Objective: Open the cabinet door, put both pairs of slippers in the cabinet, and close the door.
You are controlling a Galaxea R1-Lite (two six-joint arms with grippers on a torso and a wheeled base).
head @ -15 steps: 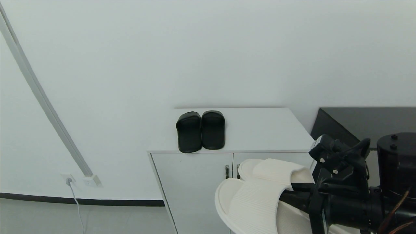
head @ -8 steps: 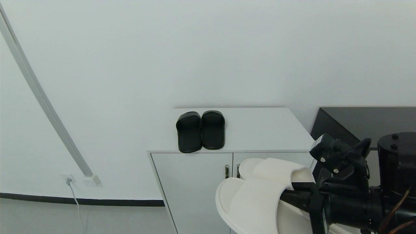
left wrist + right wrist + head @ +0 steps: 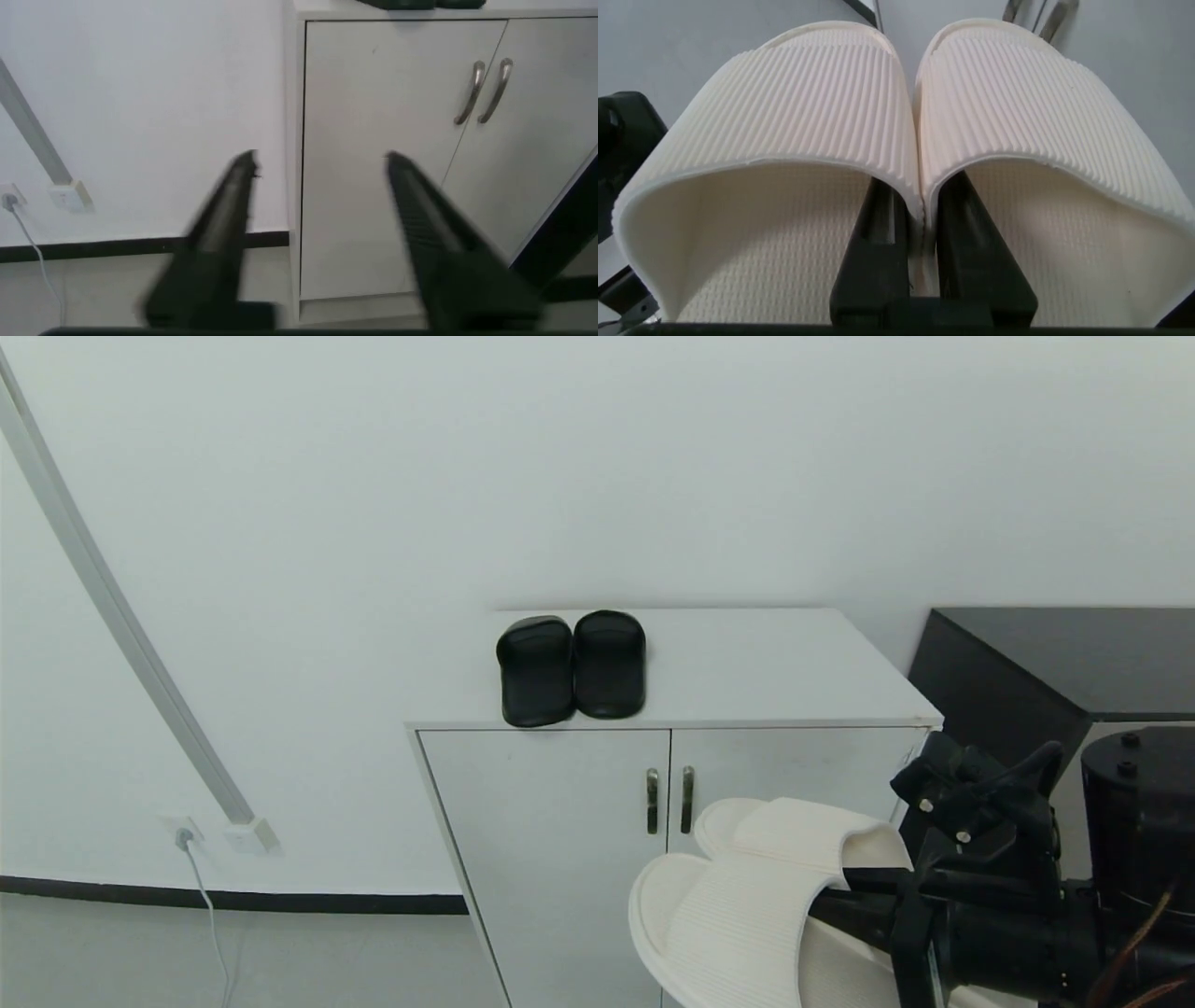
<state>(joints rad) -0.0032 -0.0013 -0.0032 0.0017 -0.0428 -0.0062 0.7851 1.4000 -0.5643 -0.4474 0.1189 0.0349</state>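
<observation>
1. Before cabinet (image 3: pixel 541 840) front: both doors shut; handles (image 3: pixel 653 800) paired at centre seam.
2. L tool (image 3: pixel 320 166): fingers apart, empty, facing cabinet's L door. Handles lie off to its R-arm side. Prob. the free arm for the pull.
3. R tool (image 3: pixel 845 894): clamped on adjoining strap sides of white slippers (image 3: pixel 747 905). Pair side by side, long axis toes-first toward cabinet's R door, just below handles.
4. Black slippers (image 3: pixel 571 667): on cabinet top at front edge, above L door, long axis front-to-back.
5. Obstruction: held white pair likely sits in R door's swing; L door looks freer.
6. Dark unit (image 3: pixel 1027 672): beside cabinet, R side.
</observation>
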